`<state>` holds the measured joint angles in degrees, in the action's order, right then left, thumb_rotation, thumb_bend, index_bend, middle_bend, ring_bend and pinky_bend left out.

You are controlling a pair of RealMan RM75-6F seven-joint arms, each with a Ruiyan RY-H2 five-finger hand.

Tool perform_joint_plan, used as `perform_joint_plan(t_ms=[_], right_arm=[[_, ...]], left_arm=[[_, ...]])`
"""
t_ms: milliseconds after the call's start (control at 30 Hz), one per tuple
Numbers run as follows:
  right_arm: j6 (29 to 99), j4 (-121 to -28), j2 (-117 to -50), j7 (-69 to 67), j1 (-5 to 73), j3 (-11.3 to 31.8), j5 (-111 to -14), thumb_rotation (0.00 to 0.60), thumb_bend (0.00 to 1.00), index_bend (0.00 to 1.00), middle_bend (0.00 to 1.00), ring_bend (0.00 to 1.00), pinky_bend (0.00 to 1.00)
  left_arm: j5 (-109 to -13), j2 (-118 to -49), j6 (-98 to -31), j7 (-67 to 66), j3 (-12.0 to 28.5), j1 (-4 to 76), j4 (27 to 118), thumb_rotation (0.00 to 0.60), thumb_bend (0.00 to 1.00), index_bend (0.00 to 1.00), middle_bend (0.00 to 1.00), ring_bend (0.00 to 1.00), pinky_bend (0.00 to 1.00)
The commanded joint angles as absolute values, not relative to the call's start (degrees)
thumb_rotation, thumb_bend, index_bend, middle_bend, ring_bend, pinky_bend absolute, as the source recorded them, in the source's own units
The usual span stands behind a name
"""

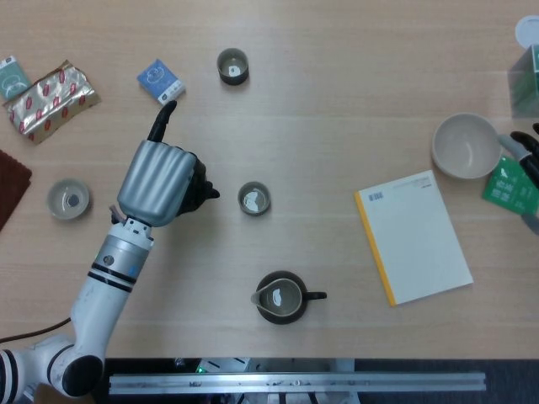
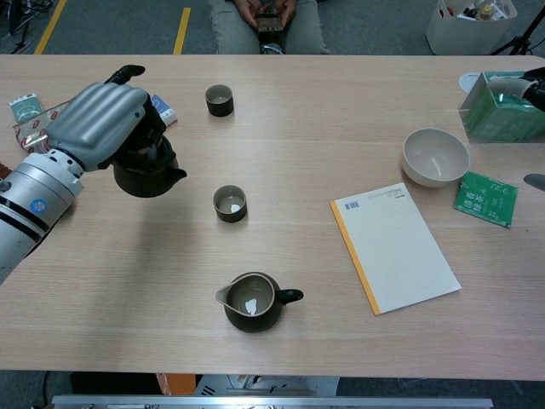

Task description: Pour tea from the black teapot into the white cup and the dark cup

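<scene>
Head view, from the left: a small pale cup (image 1: 68,199) sits on the light wooden surface (image 1: 337,101). Next, the left hand (image 1: 157,180) has its fingers clenched around the black teapot (image 2: 146,175), held just off the surface with its spout toward the small dark cup (image 1: 253,199). Nearer the front edge stands a dark pitcher (image 1: 282,299). At far right only black fingers (image 1: 528,151) of the right hand show; their state cannot be told.
</scene>
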<state>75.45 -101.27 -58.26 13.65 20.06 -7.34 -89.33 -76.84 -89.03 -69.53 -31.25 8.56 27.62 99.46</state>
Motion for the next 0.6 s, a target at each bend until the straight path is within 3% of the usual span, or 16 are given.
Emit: perform_joint_plan(t_ms=[33, 600], right_arm=[[75.07, -100.67, -58.25, 12.99, 19.69, -6.96, -89.39, 0.6, 0.19, 0.06, 0.14, 0.02, 0.04], [73.52, -98.29, -58.07, 10.88, 18.18, -5.4, -90.61, 0.6, 0.2, 0.06, 0.14, 0.03, 0.04]], left_arm=[[-75.93, -90.33, -69.16, -32.35, 8.91, 28.45, 98.72, 0.599, 0.31, 0.99, 1.0, 0.87, 0.0], [-73.08, -95.85, -67.69, -36.97, 9.87, 32.75, 93.84, 0.599, 0.31, 0.99, 1.0, 0.87, 0.0]])
